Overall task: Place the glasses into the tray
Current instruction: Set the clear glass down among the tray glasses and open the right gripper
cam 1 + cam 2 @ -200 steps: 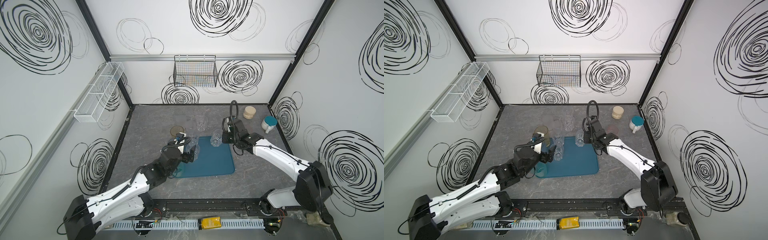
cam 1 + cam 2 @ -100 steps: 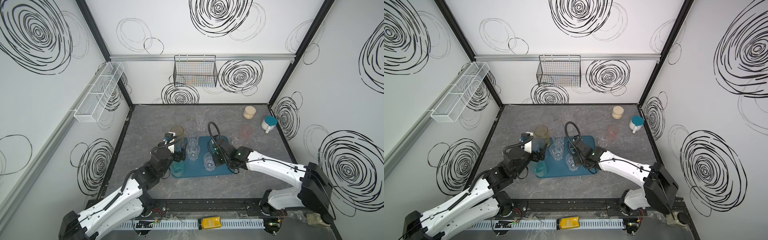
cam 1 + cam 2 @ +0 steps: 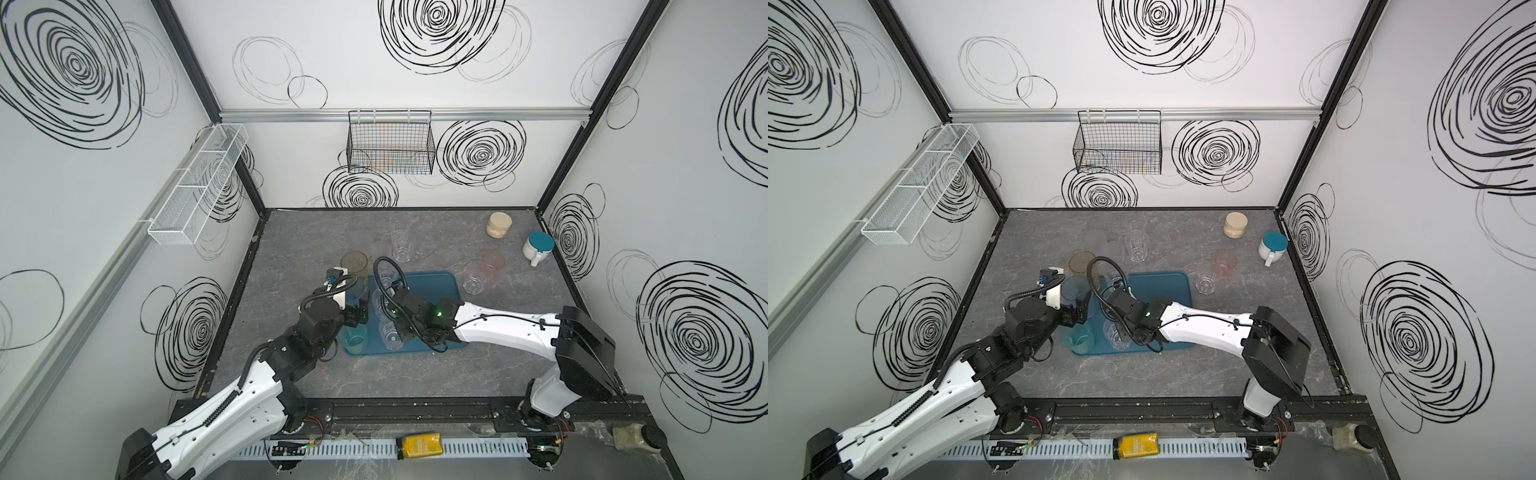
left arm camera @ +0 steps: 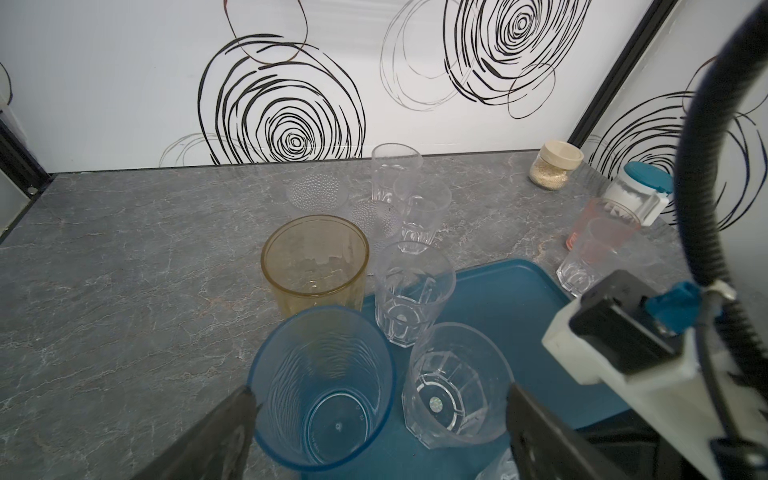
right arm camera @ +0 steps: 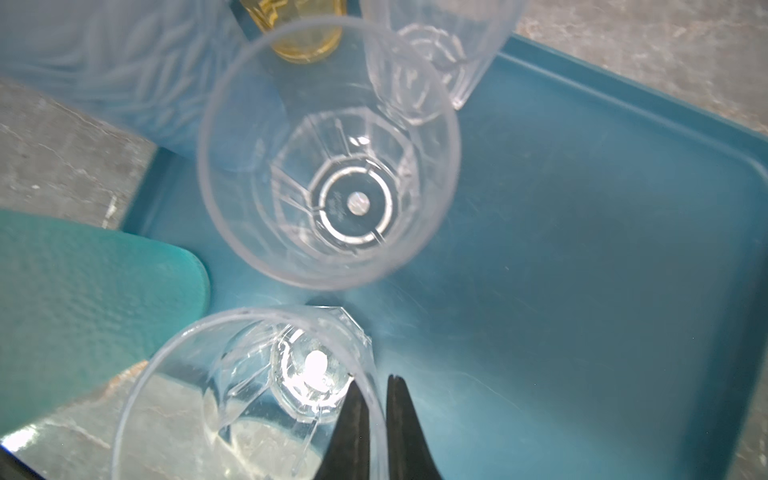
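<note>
The teal tray [image 3: 432, 286] [image 3: 1163, 286] lies mid-table. My right gripper [image 5: 376, 386] [image 3: 395, 332] is shut on the wall of a clear faceted glass [image 5: 249, 395] [image 3: 390, 338], one finger inside, at the tray's front left. A teal glass [image 3: 353, 338] [image 5: 83, 291] stands beside it. My left gripper [image 4: 378, 415] [image 3: 359, 313] is open; the blue glass [image 4: 322, 386] and a clear glass [image 4: 455, 382] sit between its fingers, ungripped. Another clear glass [image 4: 413, 291] and the amber glass stand on the tray. Off the tray stand a pink glass [image 3: 493, 262] and clear glasses [image 3: 473, 282] [image 3: 402, 245].
A beige jar [image 3: 498, 224] and a white cup with teal lid [image 3: 538, 247] stand at the back right. A wire basket [image 3: 390, 147] hangs on the back wall, a white mesh shelf [image 3: 199, 187] on the left wall. Two frosted glasses [image 4: 318, 193] sit behind the amber one.
My right arm carried the clear glass from behind the tray down to its front-left part. The left gripper drew back a little to the left and stayed open.
</note>
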Motion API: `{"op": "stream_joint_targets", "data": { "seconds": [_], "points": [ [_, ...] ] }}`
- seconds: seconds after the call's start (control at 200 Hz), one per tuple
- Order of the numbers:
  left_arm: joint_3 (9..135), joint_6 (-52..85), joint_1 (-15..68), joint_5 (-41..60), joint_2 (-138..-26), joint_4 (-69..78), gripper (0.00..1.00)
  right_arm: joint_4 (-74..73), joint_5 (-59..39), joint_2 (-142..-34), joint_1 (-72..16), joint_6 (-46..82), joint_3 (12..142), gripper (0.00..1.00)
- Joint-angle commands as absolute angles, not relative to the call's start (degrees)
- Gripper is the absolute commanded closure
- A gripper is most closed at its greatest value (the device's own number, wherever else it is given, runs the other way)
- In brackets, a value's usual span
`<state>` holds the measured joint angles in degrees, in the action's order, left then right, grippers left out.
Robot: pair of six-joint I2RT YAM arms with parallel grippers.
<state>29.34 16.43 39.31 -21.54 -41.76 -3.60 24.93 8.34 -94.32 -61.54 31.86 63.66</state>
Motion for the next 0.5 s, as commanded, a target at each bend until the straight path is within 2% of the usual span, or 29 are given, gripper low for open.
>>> {"op": "stream_joint_targets", "data": {
  "seconds": [0.0, 0.195, 0.495],
  "points": [
    [28.25, 16.79, 38.51, -21.44, -41.13, -2.5, 0.04, 24.47, 8.27, -95.81, -62.49, 33.39, 65.13, 0.91],
    [28.04, 16.88, 37.97, -20.66, -41.46, -2.14, 0.04, 22.07, 3.83, -95.99, -62.49, 34.57, 64.36, 0.83],
    [27.95, 17.01, 37.79, -20.65, -41.4, -2.18, 0.04, 20.7, 0.99, -94.87, -62.58, 36.33, 62.7, 0.79]
  ]
}}
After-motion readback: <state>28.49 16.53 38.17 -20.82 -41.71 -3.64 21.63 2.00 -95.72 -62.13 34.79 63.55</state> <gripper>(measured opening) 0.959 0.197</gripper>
